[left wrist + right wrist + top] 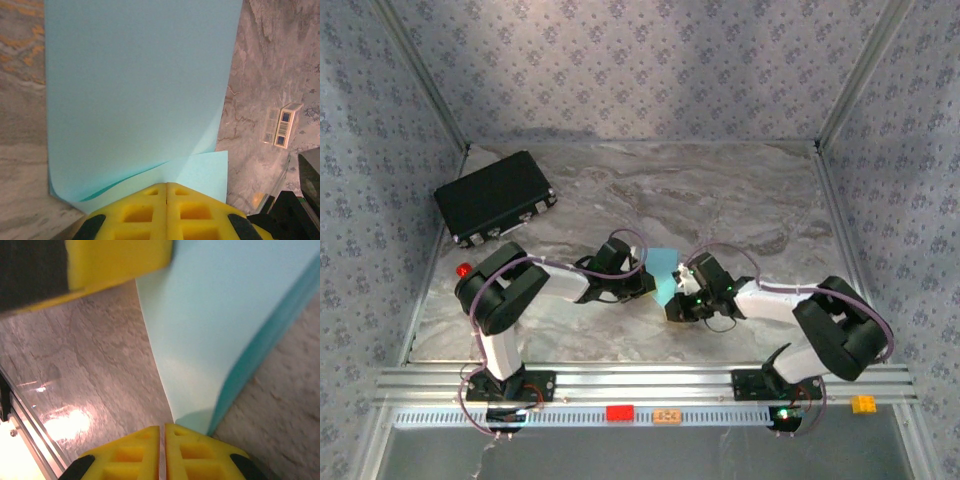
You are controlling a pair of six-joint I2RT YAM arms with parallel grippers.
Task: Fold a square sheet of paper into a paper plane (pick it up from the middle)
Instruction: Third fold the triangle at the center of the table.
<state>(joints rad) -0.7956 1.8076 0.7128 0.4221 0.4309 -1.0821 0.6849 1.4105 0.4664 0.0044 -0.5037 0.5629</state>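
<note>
A marble-patterned table [740,200] seen from above, with the square sheet of paper [665,270] near its middle.

Far to the left of the sheet and farther back lies a black case [495,197], flat and turned at an angle. Also well left of the sheet, nearer the front than the case, sits a small red stick [464,270] with a rounded tip.

The left arm [510,295] reaches in from the left. The left gripper [646,282] touches the sheet's left edge. Its wrist camera shows the yellow fingers [145,212] pressed flat together and clenched on the sheet's near edge. The light blue paper curls up and away from them, with a second layer showing beneath. In that view a small white tag [282,125] lies on the table, apart from the sheet's right edge.

The right gripper [678,296] touches the sheet's lower right side. Its wrist camera shows the jaws slightly apart, with the sheet's bottom corner at their tips. The paper rises from there as a folded double layer. The right arm [820,320] stretches away to the right of the sheet.

Along the front rail, nearer than the sheet, sit a red block [619,412], an orange block [667,416] and, far right, a yellow block [863,404].
</note>
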